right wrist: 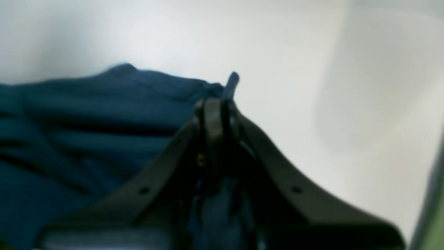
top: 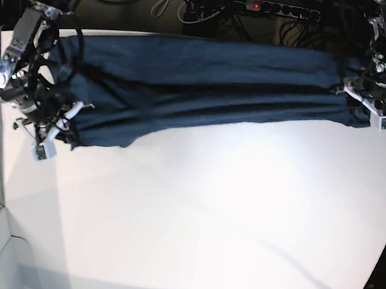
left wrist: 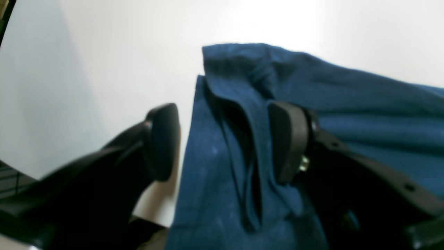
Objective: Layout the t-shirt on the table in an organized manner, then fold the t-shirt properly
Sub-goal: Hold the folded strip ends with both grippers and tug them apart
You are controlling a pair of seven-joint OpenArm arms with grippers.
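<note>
T-shirt (top: 205,84) is stretched out as a long folded band across the far part of the surface (top: 207,214), running nearly the full width, w/ lengthwise creases. Most of the surface nearer the camera than the shirt is bare white.

Left tool (left wrist: 225,142): spread. In the left wrist view one pad (left wrist: 163,140) sits over bare surface just off the shirt's edge, the other pad (left wrist: 288,139) is over the cloth; a raised fold of fabric stands between them. Can't tell if either pad is actually touching the cloth. In base view this tool (top: 374,100) is at the shirt's end on that view's right.

Right tool (right wrist: 220,104): pressed together, pinching the t-shirt (right wrist: 86,139) edge; a small tab of blue cloth sticks up past the fingertips. View is blurry, but the jaws read as closed on fabric. In base view this tool (top: 58,128) is at the shirt's other end, on that view's left, where the band droops toward the camera side.

Shirt end near the left tool (left wrist: 347,104) lies in several stacked folds, corner pointing away from the wrist cam.
</note>
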